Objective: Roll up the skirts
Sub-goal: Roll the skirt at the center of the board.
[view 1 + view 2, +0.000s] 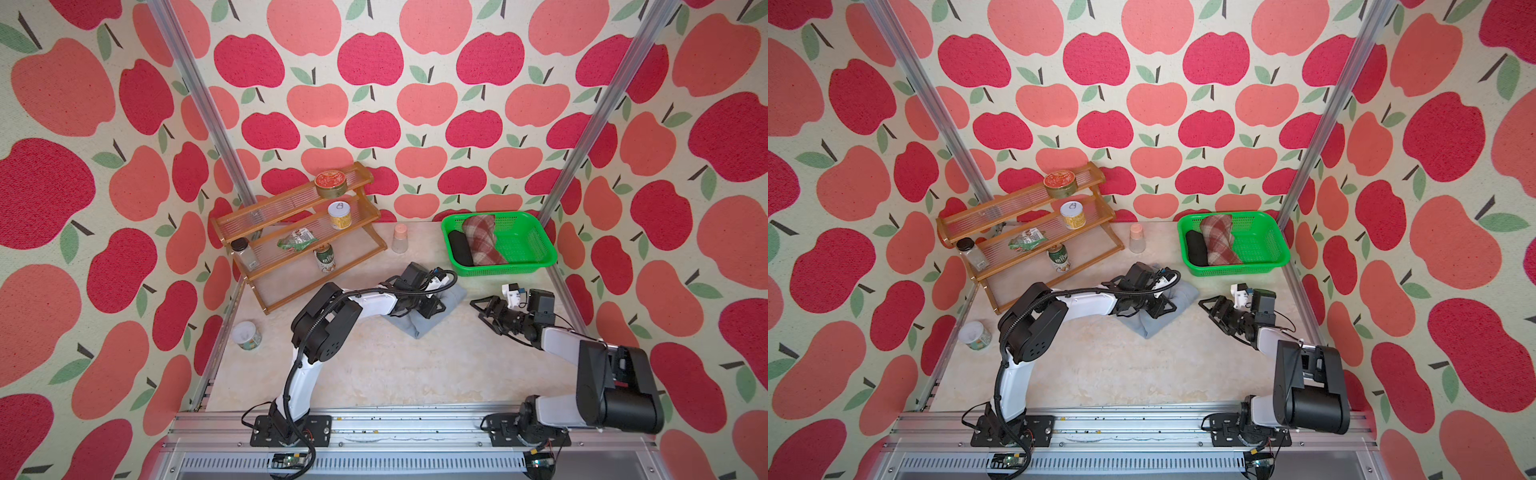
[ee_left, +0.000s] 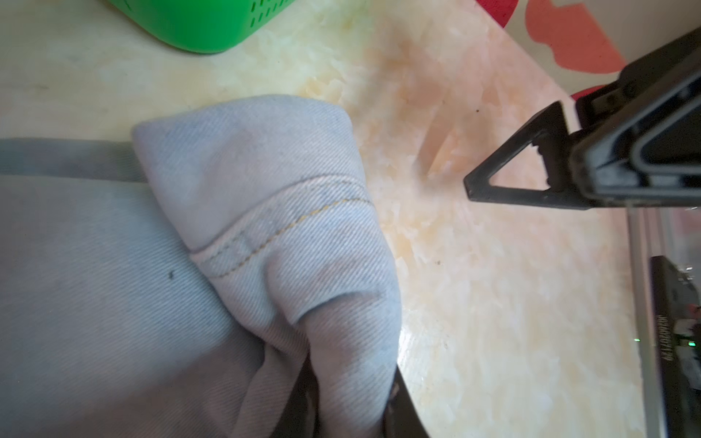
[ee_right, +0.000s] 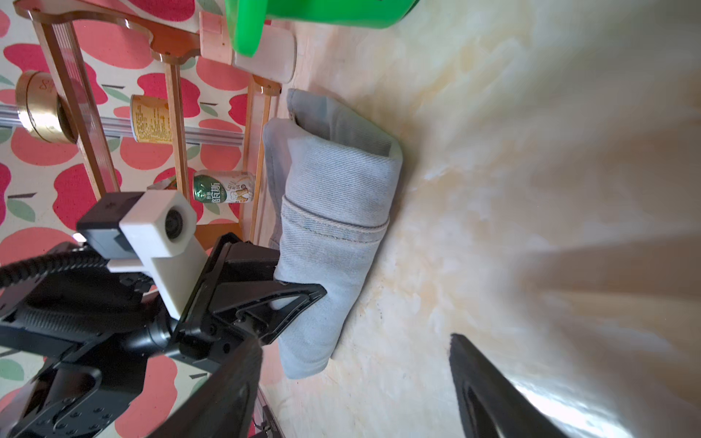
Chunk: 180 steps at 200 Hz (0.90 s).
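Observation:
The light blue denim skirt [image 1: 415,326] [image 1: 1148,326] lies folded mostly flat at mid-table. My left gripper [image 1: 430,311] [image 1: 1158,308] [image 2: 351,383] is shut on a fold at the skirt's end, with cloth bulging between its fingers. The denim skirt [image 2: 265,189] fills much of the left wrist view. My right gripper [image 1: 477,311] [image 1: 1205,310] [image 3: 356,341] hovers open just right of the denim skirt and touches nothing. The plaid skirt [image 1: 482,241] [image 1: 1219,239] and the black skirt [image 1: 460,248] [image 1: 1196,248] lie rolled side by side in the green basket [image 1: 536,232] [image 1: 1266,232].
A wooden tiered rack [image 1: 299,232] with cans and a jar stands at the back left. A small pink-capped bottle [image 1: 400,239] is between the rack and the basket. A lone can [image 1: 247,336] sits near the table's left edge.

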Available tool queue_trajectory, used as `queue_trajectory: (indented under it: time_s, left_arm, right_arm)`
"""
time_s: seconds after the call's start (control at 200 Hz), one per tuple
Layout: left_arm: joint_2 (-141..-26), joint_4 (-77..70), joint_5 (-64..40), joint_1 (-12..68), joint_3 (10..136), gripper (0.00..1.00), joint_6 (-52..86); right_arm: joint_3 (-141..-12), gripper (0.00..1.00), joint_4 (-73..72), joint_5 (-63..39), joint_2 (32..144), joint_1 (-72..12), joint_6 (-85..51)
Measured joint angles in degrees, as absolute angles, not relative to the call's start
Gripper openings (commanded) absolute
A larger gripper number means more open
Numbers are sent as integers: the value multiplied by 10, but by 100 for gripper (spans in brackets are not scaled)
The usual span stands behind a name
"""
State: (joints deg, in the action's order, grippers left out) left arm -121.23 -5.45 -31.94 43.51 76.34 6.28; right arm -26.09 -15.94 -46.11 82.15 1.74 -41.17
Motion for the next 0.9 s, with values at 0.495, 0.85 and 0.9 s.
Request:
queue_trajectory:
  time_s: [0.495, 0.85, 0.9]
  left_arm:
    - [-1236, -211, -501, 401, 698, 0, 219]
    - [-1250, -217, -537, 384, 702, 23, 256]
    - [-1250, -200, -539, 382, 712, 36, 250]
  right_arm:
    - [-298, 80, -381, -475, 998, -63, -490]
    - [-329, 10, -484, -494, 1088, -90, -536]
    - [-331, 7, -495, -495, 1092, -90, -542]
